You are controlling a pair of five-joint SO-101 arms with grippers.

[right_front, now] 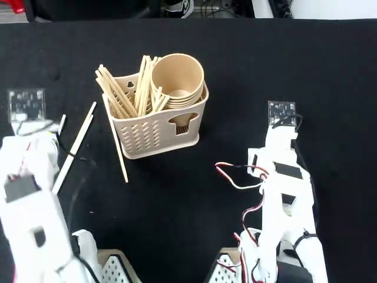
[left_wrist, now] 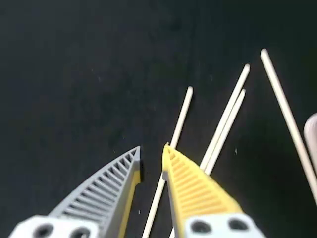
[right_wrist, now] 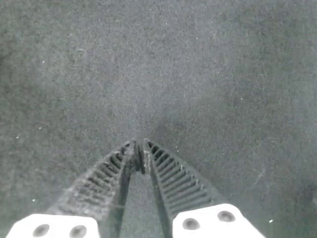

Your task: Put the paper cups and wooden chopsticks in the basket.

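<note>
The paper cups (right_front: 178, 76) and most wooden chopsticks (right_front: 118, 91) are stowed in the basket (right_front: 156, 132). The left gripper (left_wrist: 152, 148) is spread astride a loose chopstick (left_wrist: 181, 116), seemingly for pinching. The right gripper (right_wrist: 139, 151) is pressed together, parked well apart

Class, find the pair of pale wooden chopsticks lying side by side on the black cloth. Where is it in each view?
High view: the pair of wooden chopsticks lies slanted on the black cloth, left of the beige slotted basket.
Left wrist view: the pair lies beside the yellow finger of the left gripper.
Right wrist view: black cloth beneath the right gripper.
Shared landmark: the black cloth.
</note>
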